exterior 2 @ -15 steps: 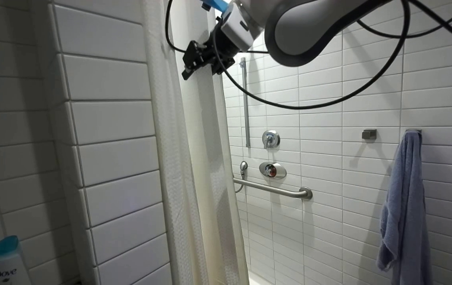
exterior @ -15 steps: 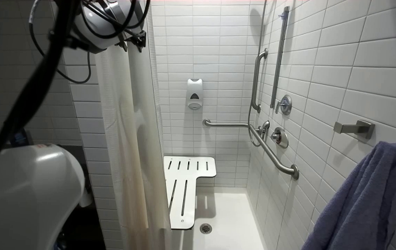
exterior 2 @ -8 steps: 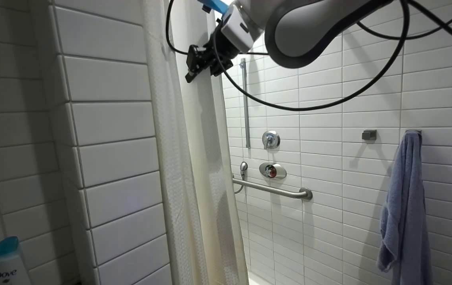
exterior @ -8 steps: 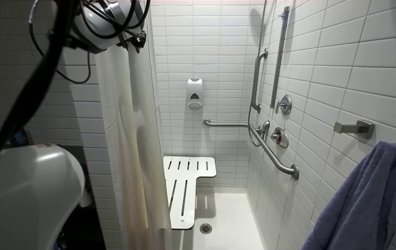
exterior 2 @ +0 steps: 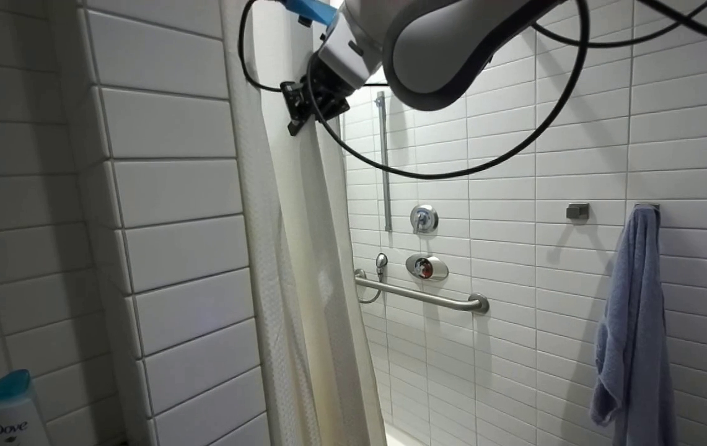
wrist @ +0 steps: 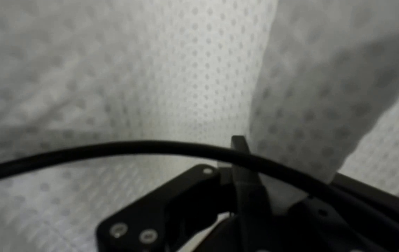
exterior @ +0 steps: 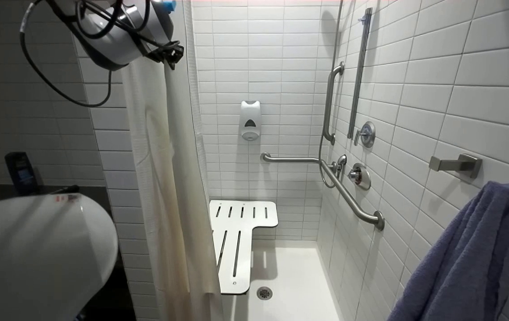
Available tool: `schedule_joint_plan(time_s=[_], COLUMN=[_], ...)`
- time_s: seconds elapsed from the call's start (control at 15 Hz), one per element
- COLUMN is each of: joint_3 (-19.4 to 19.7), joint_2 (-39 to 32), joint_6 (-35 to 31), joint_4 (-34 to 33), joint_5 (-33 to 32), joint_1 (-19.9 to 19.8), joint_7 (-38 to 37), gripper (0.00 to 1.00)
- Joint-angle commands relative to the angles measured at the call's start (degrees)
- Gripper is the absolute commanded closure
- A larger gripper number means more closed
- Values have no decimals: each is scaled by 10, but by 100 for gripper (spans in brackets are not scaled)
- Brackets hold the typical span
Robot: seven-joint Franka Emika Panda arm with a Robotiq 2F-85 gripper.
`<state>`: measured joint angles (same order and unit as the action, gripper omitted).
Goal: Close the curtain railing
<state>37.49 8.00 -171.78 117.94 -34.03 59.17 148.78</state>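
Curtain [exterior 2: 313,279] hangs in vertical pleats at the gripper [exterior 2: 294,128] and extends well below it in both exterior views. The pleats are gathered alongside the near wall [exterior 2: 180,192], which stands to the left of the gripper.

The gripper is tilted, tips downward. Its fingers [wrist: 250,194] are together, clamped on a fold of the curtain. In the wrist view, the fold rises beside the visible fingertip and dotted fabric fills the background. The second fingertip is hidden. A black cable [wrist: 164,147] arcs across the front of the fingers.

The arm [exterior 2: 446,59] meets the gripper from the upper right in an exterior view. A blue part [exterior 2: 310,9] is located above the gripper.

In both exterior views, the following are to the right of the gripper, along the far wall [exterior 2: 545,353]: a vertical rail [exterior 2: 384,167]; a round valve [exterior 2: 424,218] and an oval valve [exterior 2: 426,267], both lower than the gripper; a grab bar [exterior 2: 424,296], lower again; a towel [exterior 2: 632,322], hanging farthest right.

In an exterior view, a dispenser [exterior: 250,121], a bench [exterior: 245,240] and a drain [exterior: 264,293] are below and to the right of the gripper, in descending order. A dark bottle [exterior: 21,174] is at its lower left. In an exterior view, a white bottle [exterior 2: 12,412] with a blue cap is also at its lower left
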Motion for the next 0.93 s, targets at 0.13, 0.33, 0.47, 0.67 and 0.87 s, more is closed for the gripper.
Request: schedule_joint_plan(time_s=[0.13, 0.33, 0.47, 0.67, 0.87], joint_3=[-76, -80, -84, -65, -62], joint_2=[-47, -55, -56, 17, 47], joint_6=[9, 42, 80, 83, 91], joint_4=[-56, -81, -95, -29, -1], joint_5=[-92, -175, -224, -250, -273], joint_1=[-91, -101, -99, -110, -134], joint_7=[-101, -202, -288, -338, -388], gripper=[100, 100, 100, 100, 100])
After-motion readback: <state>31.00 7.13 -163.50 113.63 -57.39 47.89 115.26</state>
